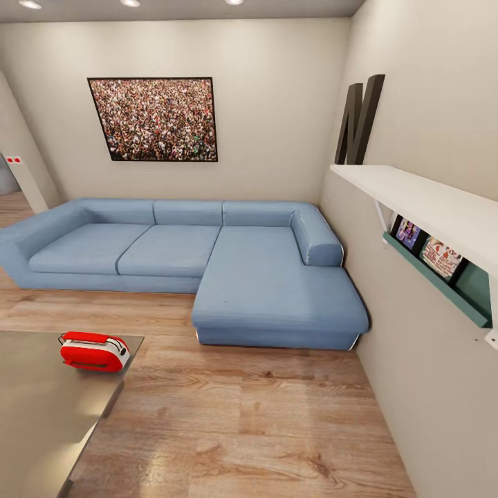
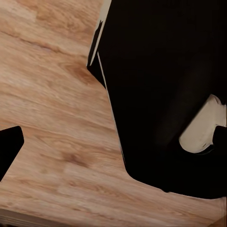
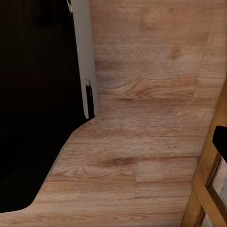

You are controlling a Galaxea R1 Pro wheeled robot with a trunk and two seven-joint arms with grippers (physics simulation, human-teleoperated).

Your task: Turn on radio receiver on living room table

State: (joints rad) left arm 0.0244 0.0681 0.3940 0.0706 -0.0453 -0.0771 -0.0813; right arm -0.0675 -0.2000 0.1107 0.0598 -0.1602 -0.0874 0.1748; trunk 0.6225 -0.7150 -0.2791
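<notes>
Both wrist views look down on wooden floor (image 2: 52, 94) past the robot's own dark body (image 2: 165, 94). A dark tip at the edge of each wrist view (left (image 2: 8, 149), right (image 3: 221, 142)) may be part of the jaws, but whether either pair is open or closed cannot be told. In the right wrist view a wooden frame (image 3: 208, 179) stands close beside the arm.

Head view: the red radio receiver (image 1: 94, 351) lies on the grey reflective surface (image 1: 41, 422), near its far right corner, at the lower left of the scene. Its long axis runs roughly across the view, parallel to the surface's far edge; a handle runs along its top. Whether it is switched on cannot be read.

Neither arm appears in the head view, so the distance from jaws to radio is not settled. Since the radio lies to the robot's left and ahead, the left arm is judged the nearer.

Open floor runs from the surface's right edge to the blue corner sofa (image 1: 207, 256) and the right wall with its white shelf (image 1: 429, 204).
</notes>
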